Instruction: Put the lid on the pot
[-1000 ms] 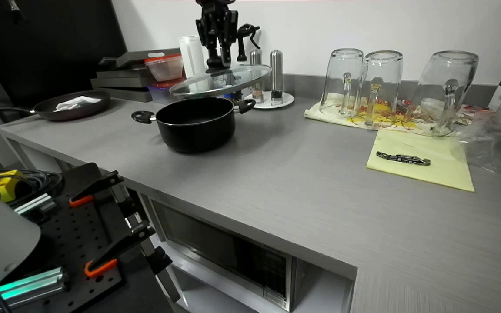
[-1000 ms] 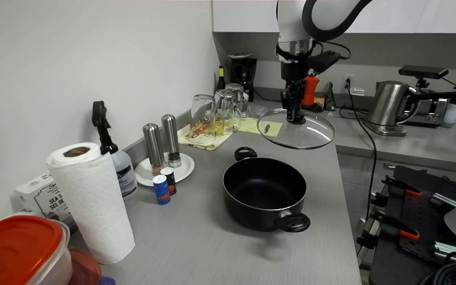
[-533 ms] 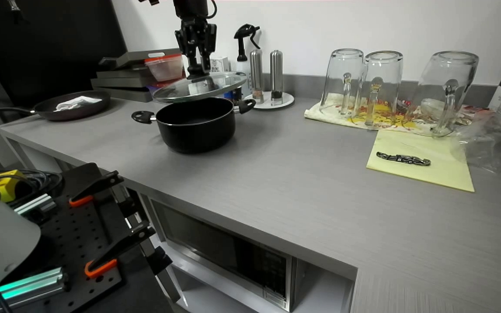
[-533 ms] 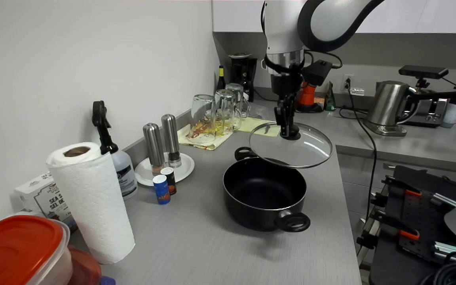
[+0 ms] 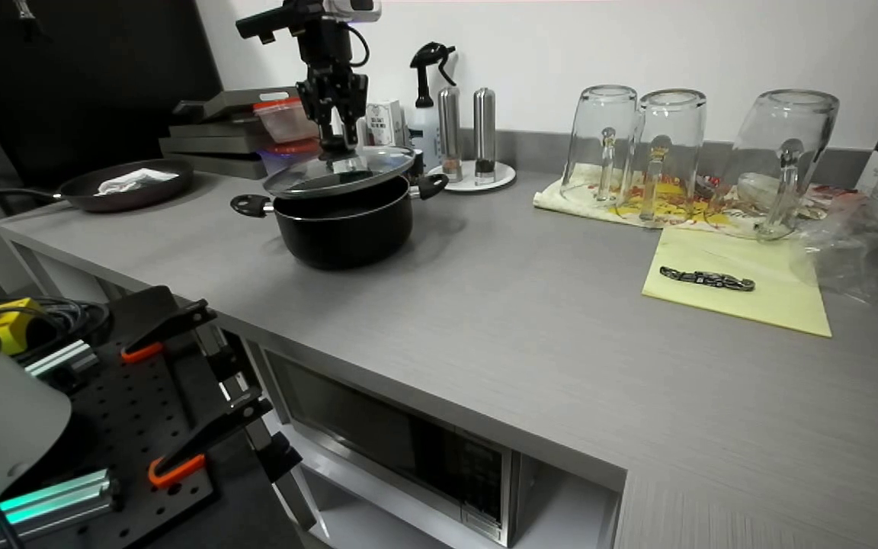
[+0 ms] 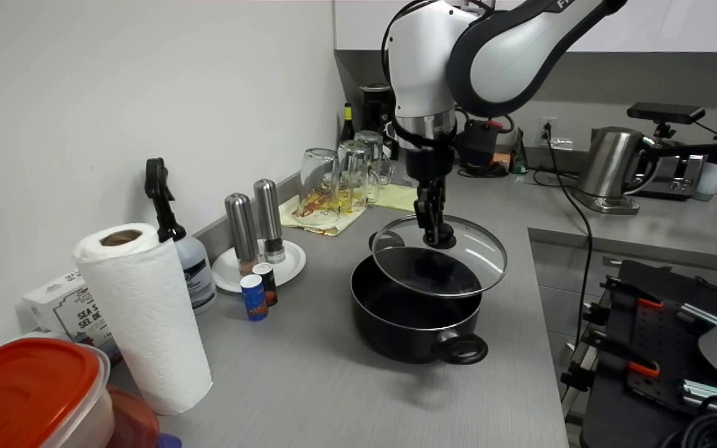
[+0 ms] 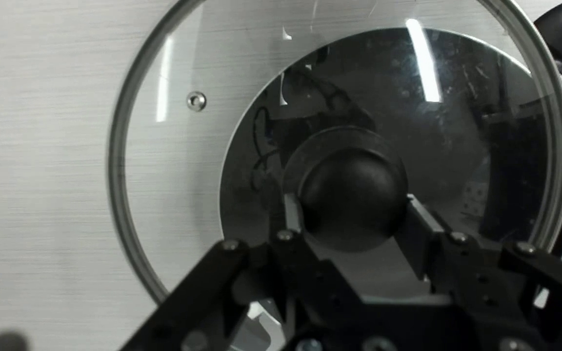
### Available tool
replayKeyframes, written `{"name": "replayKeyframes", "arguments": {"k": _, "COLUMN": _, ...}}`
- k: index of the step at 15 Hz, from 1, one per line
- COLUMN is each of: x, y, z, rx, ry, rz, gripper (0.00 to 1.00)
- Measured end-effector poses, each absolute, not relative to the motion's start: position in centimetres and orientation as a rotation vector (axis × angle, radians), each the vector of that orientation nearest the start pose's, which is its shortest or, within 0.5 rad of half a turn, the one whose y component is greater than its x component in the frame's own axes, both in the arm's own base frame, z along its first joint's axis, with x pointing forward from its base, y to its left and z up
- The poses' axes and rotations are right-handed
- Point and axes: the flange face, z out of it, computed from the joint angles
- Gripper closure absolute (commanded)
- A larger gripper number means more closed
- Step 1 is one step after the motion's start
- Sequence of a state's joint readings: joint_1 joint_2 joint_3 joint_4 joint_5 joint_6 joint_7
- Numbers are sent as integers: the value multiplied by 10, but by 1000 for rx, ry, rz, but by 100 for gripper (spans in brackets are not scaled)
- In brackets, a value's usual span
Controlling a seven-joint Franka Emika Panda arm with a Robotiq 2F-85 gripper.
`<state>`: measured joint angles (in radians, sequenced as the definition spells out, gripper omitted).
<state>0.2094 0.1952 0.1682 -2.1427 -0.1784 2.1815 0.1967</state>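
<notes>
Grasping the lid (image 6: 442,266) by its black knob (image 7: 354,192) with the gripper (image 7: 357,210) at the wrist view's centre, presumably for balance. Held over the pot (image 6: 396,342) at mid-frame in an exterior view, overhanging left in the wrist view; not yet seated, so likely wants centring before lowering. Reads "SEA S" and "SEL DE" on the white box (image 6: 78,311), lower left; too small to tell on the spray bottle (image 6: 196,264).

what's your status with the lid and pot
Gripper shut on the knob. Lid over the pot, looks off-centre, not yet seated. Nothing seen in the way.
</notes>
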Motion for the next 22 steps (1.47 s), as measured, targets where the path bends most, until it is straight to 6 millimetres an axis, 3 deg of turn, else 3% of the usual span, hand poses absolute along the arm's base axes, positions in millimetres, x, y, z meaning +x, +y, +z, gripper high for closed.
{"name": "replayKeyframes", "arguments": {"k": 11, "x": 532, "y": 236, "z": 266, "rx": -3220, "ry": -591, "rz": 216, "gripper": 76}}
{"name": "replayKeyframes", "arguments": {"k": 22, "x": 534, "y": 243, "z": 259, "rx": -3211, "ry": -617, "rz": 226, "gripper": 76}}
